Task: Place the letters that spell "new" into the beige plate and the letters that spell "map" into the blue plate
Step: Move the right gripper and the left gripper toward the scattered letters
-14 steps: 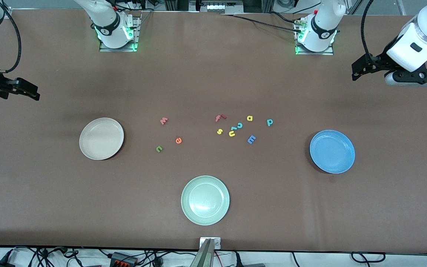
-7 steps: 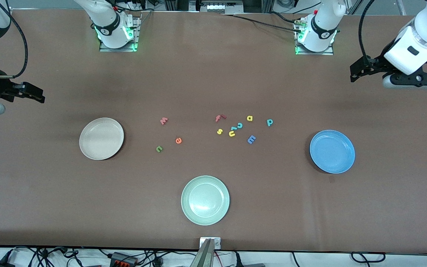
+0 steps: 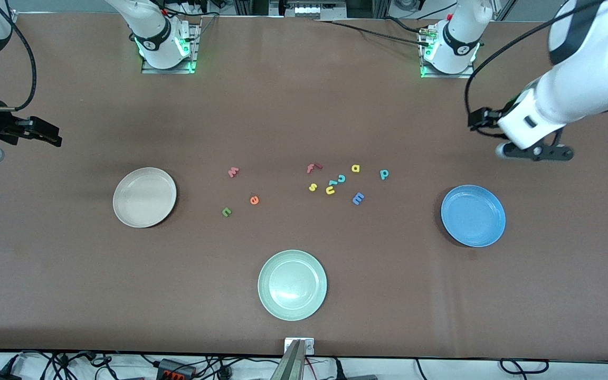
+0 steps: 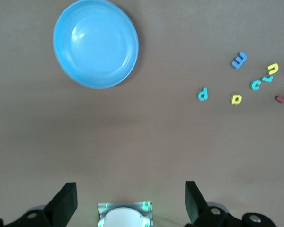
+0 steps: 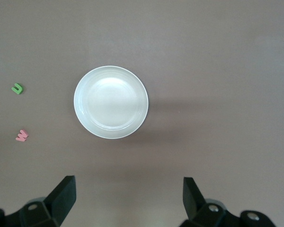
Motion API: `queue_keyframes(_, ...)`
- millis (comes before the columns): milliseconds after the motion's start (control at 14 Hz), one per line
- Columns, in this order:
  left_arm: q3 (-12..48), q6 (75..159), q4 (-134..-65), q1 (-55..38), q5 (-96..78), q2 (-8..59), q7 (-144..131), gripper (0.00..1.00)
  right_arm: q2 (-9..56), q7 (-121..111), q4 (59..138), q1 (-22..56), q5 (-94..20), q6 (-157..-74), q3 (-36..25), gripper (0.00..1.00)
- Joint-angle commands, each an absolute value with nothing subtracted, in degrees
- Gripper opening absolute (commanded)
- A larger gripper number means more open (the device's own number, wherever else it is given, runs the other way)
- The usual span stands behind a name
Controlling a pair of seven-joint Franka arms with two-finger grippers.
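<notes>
Swinging in from the table's edge since a second ago, the left gripper now hangs above bare brown tabletop at the left arm's end, jaws spread wide, holding nothing. The right gripper has crept only slightly, up at the right arm's end, jaws wide too and empty.

Across the table from that end: the round cream-beige plate lies bare. Then the pinkish-red foam w, the dark green n and the orange e, loosely grouped. A pale green plate sits nearest the front camera. Next a cluster: red f, yellow s, yellow u, teal c. Beside them the yellow a, blue m and teal p. Last, the round bright blue plate, bare, no letter in it.
</notes>
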State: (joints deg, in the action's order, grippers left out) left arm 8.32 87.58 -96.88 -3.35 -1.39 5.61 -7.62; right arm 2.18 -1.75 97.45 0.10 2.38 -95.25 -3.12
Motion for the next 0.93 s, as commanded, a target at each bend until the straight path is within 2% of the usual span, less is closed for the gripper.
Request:
queue_keyframes(0,8.17,94.62,-96.50,-7.89,-2.02,11.31,-8.52,1.00,2.02,-2.55,97.29,-0.09,1.14,-94.83,-2.81,1.00)
queue_keyframes(427,8.17,111.59,-96.59,-14.31,-1.93,22.39,-9.67,1.00,4.12,-2.55,97.73,1.31,-0.17,-95.36,-2.72,1.00)
queue_keyframes(854,8.17,122.60,-96.59,-21.52,3.21,31.54,-9.05,1.00,12.82,-1.50,97.73,10.36,-0.26,-100.71,-2.72,1.00)
